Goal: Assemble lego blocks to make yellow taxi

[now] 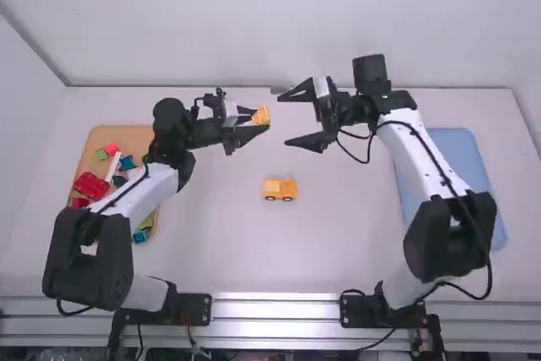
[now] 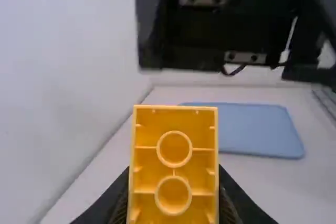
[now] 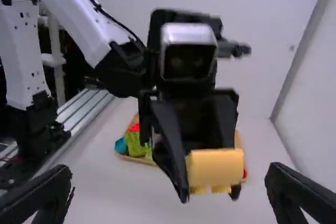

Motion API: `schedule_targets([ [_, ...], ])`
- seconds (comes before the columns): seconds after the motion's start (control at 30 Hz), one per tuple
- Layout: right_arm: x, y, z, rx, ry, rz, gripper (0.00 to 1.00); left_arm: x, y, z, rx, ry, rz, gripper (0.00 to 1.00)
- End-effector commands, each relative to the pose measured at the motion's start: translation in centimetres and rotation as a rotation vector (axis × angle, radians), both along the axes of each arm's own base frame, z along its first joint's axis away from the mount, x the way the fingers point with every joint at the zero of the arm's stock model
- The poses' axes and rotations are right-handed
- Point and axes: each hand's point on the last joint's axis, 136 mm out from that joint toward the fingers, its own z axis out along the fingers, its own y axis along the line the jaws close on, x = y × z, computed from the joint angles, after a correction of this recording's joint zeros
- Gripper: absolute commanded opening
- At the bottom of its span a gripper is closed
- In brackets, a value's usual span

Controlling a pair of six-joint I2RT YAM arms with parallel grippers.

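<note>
- Pinching a yellow-orange Lego brick (image 1: 261, 116) at its tips is the left gripper (image 1: 258, 119), raised over the table.
- Running lengthwise out from that gripper, the brick's long axis has the fingers at its two long sides; its hollow underside faces the left wrist camera, and its short nubs (image 3: 221, 188) point down toward the table.
- Inside the brick, two round tubes (image 2: 174, 147) stand in a row, with thin ribs joining them to smooth, glossy walls.
- Just beyond the brick, facing it, the right gripper (image 1: 297, 117) has its fingers spread wide with nothing between them.
- From both grippers toward the arm bases, a yellow-orange toy car (image 1: 279, 189) stands upright on dark wheels (image 1: 287, 199), its long axis crossways; I cannot tell which end is its front.
- Well to the left of the left gripper, a wooden tray (image 1: 110, 130) holds red (image 1: 90, 184), green, blue and white blocks.
- Well to the right of the right gripper lies a flat blue tray (image 1: 461, 158).
</note>
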Motion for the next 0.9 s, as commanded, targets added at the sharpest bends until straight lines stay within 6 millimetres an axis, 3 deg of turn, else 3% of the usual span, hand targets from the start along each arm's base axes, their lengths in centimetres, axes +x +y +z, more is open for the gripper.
schedule_targets([
  [0.0,-0.8,1.1,0.4,0.032,-0.115,0.043,0.98,-0.9,-0.4,-1.3,-0.008,0.066,-0.08,0.02],
  [0.07,-0.8,1.8,-0.1,0.04,-0.115,0.066,0.98,-1.7,-0.7,-1.5,-0.005,0.042,-0.144,0.02],
  [0.23,0.1,2.1,-0.4,0.053,-0.096,0.079,0.98,-1.1,-0.7,-1.7,-0.03,0.046,-0.14,0.02],
  [0.3,0.8,2.1,0.0,0.054,-0.106,0.075,0.91,-1.6,-0.6,-0.8,-0.055,-0.003,-0.143,0.02],
  [0.5,1.8,2.4,1.4,0.04,-0.049,0.076,0.83,-1.1,0.0,0.5,-0.126,-0.05,-0.051,0.02],
  [0.7,1.6,4.3,0.6,-0.012,-0.005,0.055,0.75,-0.6,0.1,0.6,-0.136,-0.034,-0.022,0.02],
  [0.87,1.0,4.2,0.4,-0.004,0.001,0.078,0.72,-0.6,0.1,0.8,-0.138,-0.047,-0.023,0.02],
])
